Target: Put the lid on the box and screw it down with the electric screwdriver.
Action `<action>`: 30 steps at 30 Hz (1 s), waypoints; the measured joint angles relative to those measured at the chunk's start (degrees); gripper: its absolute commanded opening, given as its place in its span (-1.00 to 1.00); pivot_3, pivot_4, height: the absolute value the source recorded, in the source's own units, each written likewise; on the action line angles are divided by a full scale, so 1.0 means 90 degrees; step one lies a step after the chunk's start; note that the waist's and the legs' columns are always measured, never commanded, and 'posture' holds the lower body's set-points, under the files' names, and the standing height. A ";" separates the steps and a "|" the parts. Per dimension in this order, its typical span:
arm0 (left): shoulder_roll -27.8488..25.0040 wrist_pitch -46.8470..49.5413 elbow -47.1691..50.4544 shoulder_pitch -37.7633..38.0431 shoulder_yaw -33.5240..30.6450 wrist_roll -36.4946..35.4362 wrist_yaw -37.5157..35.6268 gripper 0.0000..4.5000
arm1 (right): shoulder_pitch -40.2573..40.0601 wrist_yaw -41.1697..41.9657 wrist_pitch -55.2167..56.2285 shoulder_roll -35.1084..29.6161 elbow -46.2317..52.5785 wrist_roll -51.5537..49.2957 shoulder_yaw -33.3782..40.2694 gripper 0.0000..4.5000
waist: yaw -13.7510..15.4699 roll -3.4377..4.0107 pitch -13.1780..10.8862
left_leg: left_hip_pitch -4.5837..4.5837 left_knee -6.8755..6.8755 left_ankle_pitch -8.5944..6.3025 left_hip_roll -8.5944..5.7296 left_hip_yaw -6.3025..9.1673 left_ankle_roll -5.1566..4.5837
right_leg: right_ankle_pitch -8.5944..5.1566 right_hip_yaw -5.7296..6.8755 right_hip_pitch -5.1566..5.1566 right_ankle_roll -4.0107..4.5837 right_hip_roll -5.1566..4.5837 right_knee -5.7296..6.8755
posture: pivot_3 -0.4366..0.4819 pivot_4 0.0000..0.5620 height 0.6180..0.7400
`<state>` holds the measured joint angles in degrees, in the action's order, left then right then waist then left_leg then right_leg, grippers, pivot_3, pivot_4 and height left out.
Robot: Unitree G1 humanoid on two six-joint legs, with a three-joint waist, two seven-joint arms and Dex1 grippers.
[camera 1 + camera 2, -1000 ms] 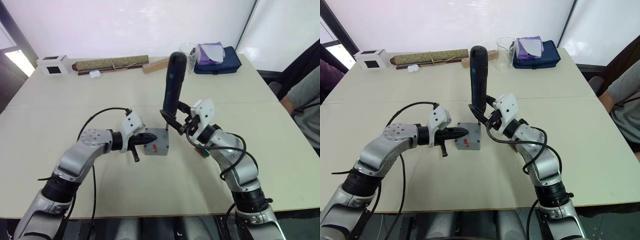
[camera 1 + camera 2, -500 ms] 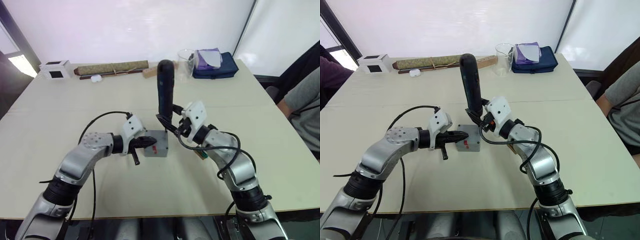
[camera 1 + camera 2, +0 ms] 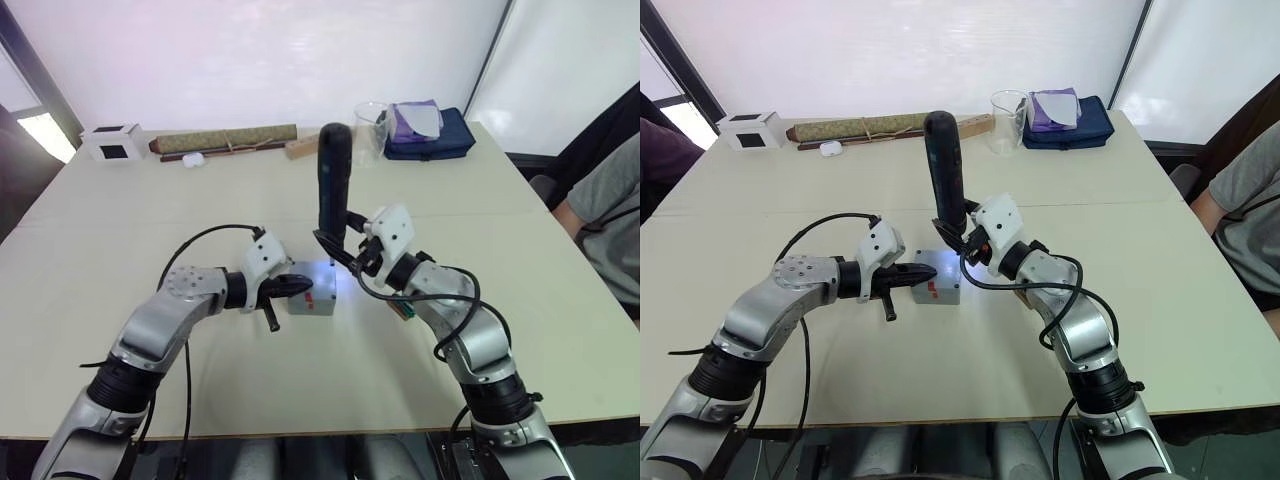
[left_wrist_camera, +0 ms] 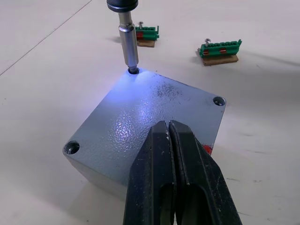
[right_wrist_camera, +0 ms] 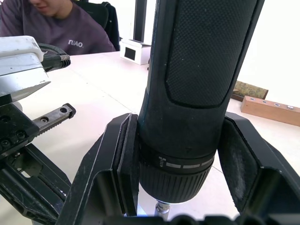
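Observation:
The grey box sits mid-table with the lid on top of it, a red mark on its near side. My left gripper is shut, its joined tips over the middle of the lid. My right gripper is shut on the electric screwdriver, which stands nearly upright. The bit sits in the lid's far corner hole, and the tool's light glows bluish white across the lid. Screw heads show in two other corners.
Two green terminal blocks lie just to the right of the box. At the table's far edge stand a white cube, a rolled mat, a wooden block, a glass beaker and a blue bag. A person sits at the right.
The screwdriver has come left and more upright, and its bit now sits in the lid's corner hole. Its light now glows on the lid. My left gripper has stayed over the lid.

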<state>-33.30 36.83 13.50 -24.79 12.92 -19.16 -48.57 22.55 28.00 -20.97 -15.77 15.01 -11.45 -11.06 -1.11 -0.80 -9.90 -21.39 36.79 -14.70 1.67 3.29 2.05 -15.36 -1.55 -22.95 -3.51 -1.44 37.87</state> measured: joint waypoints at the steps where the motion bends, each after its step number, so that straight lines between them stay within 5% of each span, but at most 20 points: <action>1: 0.0005 -0.0001 -0.0001 0.0000 0.0000 0.0003 0.0000 -1.00 | 0.0000 0.0000 0.0000 0.0001 0.0000 0.0000 0.0000 -0.06 | 0.0000 0.0000 0.0000 | 0.0000 0.0000 0.0000 0.0000 0.0000 0.0000 | 0.0000 0.0000 0.0000 0.0000 0.0000 0.0000 | -0.05 -0.47 1.00; 23: 0.0036 -0.0037 0.0042 0.0073 0.0001 0.0047 0.0005 -1.00 | 0.0096 0.0226 0.0024 -0.0111 0.0031 0.0033 0.0039 -0.06 | 0.0007 0.0001 0.0013 | 0.0007 -0.0064 0.0000 0.0001 0.0000 0.0001 | -0.0014 0.0002 0.0000 -0.0016 -0.0004 -0.0052 | -0.05 -0.47 1.00; 30: 0.0034 -0.0152 0.0046 0.0097 -0.0007 0.0048 -0.0010 -1.00 | 0.0626 0.0591 -0.1114 -0.0521 0.0303 -0.0604 0.0360 -0.06 | 0.0030 0.0005 0.0001 | -0.0015 -0.0072 0.0000 -0.0001 0.0001 0.0001 | 0.0001 0.0004 -0.0019 0.0006 -0.0005 -0.0060 | -0.05 -0.47 1.00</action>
<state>-32.99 35.46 13.91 -23.92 12.85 -18.73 -48.66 28.18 33.32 -31.00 -20.46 17.73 -16.89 -7.81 -0.84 -0.75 -9.89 -21.53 36.15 -14.70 1.66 3.31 2.06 -15.36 -1.51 -23.12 -3.46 -1.49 37.32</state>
